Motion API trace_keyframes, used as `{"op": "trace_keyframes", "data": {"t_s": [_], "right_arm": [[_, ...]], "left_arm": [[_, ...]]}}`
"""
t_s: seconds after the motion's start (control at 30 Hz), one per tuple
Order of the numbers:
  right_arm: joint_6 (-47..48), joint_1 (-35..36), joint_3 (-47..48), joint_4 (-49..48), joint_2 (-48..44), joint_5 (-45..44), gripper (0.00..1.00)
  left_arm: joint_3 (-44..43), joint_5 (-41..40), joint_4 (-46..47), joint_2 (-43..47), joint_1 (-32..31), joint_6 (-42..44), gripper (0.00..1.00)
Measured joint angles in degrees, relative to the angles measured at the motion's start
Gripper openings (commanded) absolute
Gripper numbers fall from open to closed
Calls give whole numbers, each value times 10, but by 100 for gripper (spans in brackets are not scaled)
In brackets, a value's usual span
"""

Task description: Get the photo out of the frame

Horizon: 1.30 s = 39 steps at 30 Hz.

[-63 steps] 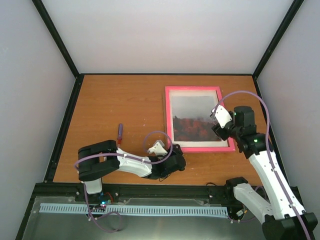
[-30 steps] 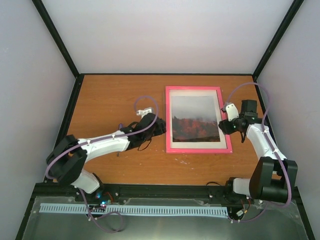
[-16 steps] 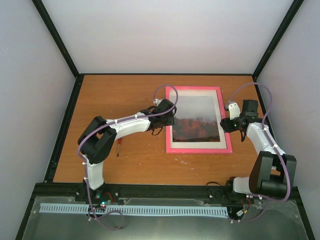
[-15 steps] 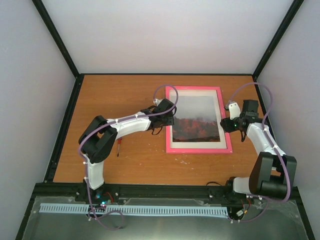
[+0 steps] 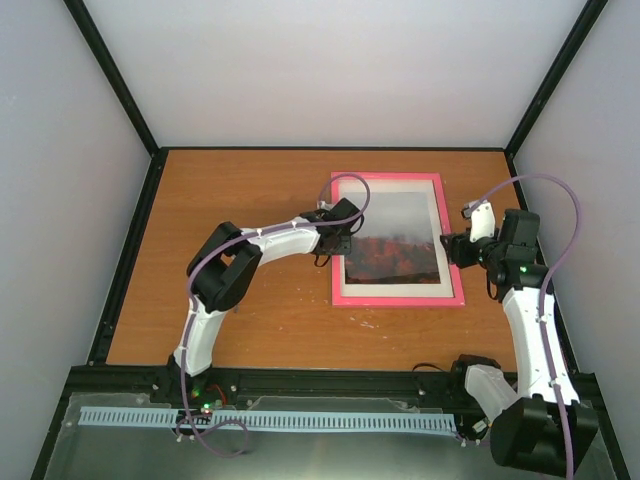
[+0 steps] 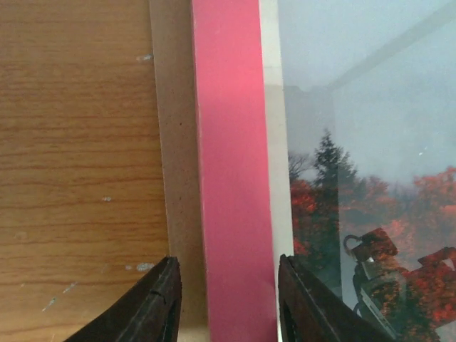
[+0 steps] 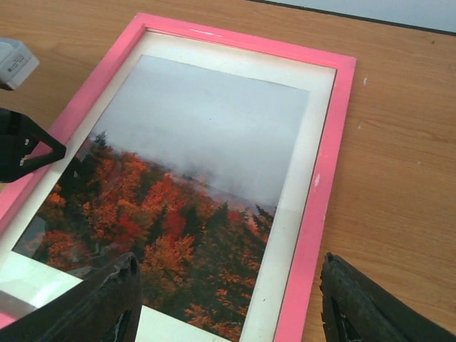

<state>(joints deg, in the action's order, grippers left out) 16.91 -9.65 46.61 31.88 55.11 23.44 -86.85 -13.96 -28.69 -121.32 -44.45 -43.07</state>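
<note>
The pink frame (image 5: 336,240) lies flat, face up, on the right half of the wooden table. The photo (image 5: 392,232) sits inside it behind a white mat, grey sky at the far end and red-orange trees nearer. My left gripper (image 5: 338,238) is open and low at the frame's left side. In the left wrist view its fingers (image 6: 160,306) straddle the pink bar (image 6: 229,164), with a brown board edge (image 6: 178,178) just outside it. My right gripper (image 5: 450,248) is open over the frame's right side. In the right wrist view it (image 7: 235,306) spans the photo (image 7: 192,178) and the pink bar (image 7: 322,185).
Black rails border the table, with white walls close behind the frame and to the right (image 5: 570,200). Bare wood (image 5: 230,190) lies left of the frame. Small pale flecks (image 5: 370,322) lie near the frame's front edge. The left arm (image 5: 270,238) stretches across the table's middle.
My left arm has moved its gripper farther back along the frame's left bar. The right arm has changed pose; its gripper stays at the frame's right side. The frame shifted slightly early on.
</note>
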Motion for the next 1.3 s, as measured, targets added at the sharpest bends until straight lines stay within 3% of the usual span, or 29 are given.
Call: {"op": "trace_keyframes", "data": {"t_s": [0.13, 0.43, 0.63, 1.03, 1.3], "right_arm": [[-7, 0, -16, -6, -11, 15, 67], [-10, 0, -18, -9, -1, 28, 67], [-9, 0, -18, -11, 1, 28, 66], [-9, 0, -18, -13, 1, 29, 66], [-7, 0, -18, -13, -7, 45, 66]], "left_arm": [[-4, 1, -6, -8, 0, 4, 30], [-16, -6, -12, -17, 0, 10, 7], [20, -8, -5, 17, 2, 13, 1], [132, 19, 43, 166, 50, 32, 1], [271, 13, 48, 251, 179, 69, 1]]}}
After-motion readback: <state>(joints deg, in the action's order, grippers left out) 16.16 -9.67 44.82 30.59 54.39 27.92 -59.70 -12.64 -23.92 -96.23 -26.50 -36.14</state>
